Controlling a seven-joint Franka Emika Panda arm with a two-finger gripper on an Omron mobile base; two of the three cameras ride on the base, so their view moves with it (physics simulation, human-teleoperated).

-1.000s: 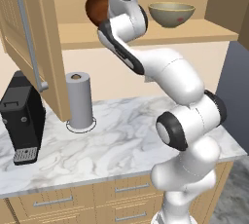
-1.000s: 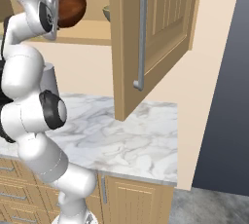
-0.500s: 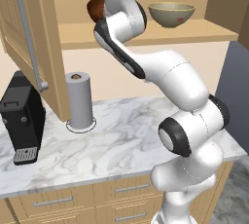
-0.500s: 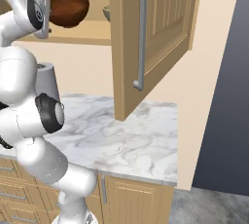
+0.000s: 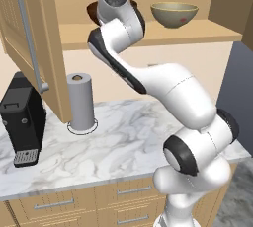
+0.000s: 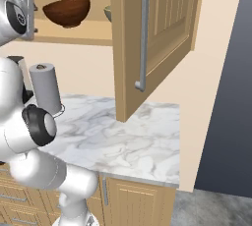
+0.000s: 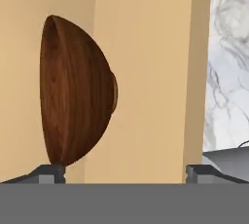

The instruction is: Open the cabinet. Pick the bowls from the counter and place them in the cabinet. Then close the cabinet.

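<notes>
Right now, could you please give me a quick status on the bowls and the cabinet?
Fingers open, clear of the brown bowl. Both bowls on the cabinet shelf; beige bowl beside it. Cabinet doors open, not yet closed.

Even, bright rendered light throughout, soft shadows inside the cabinet (image 6: pixel 147 33), no glare, edges sharp and undistorted.

From behind and left of the arm you look forward and down over the counter (image 5: pixel 113 137) to the open cabinet (image 5: pixel 148 32); the right base view shares both. Your hand view sits close, rolled sideways, facing the dark wooden bowl (image 7: pixel 73 91).
</notes>
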